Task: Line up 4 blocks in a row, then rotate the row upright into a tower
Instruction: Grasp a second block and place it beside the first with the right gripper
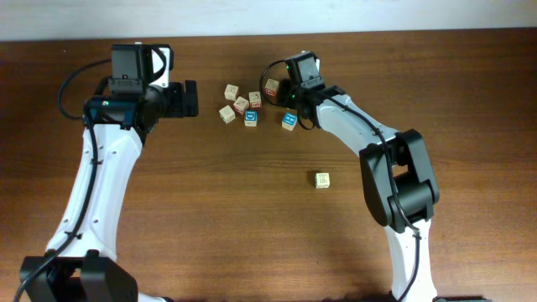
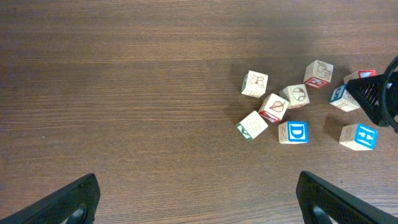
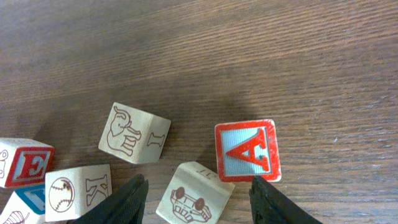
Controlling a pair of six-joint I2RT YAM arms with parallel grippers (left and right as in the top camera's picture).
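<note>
Between my right gripper's [image 3: 196, 188] open jaws lies a pale cream block [image 3: 194, 198] with a car drawing, tilted, with a gap on each side. A red-framed A cube [image 3: 247, 151] sits just beyond the right finger. In the left wrist view two blue-faced blocks lie side by side, one with a D [image 2: 293, 132] and one with an H [image 2: 359, 136]. Overhead, the right gripper [image 1: 281, 94] hangs over the right end of the cluster. My left gripper [image 1: 191, 99] is wide open and empty, left of the cluster [image 1: 243, 105].
An elephant cube [image 3: 134, 134], a red E cube [image 3: 25, 163] and a baseball cube [image 3: 78, 186] crowd the left side of the right gripper. One cream cube [image 1: 322, 179] lies alone nearer the front. The wooden table [image 1: 210, 218] runs out around the cluster.
</note>
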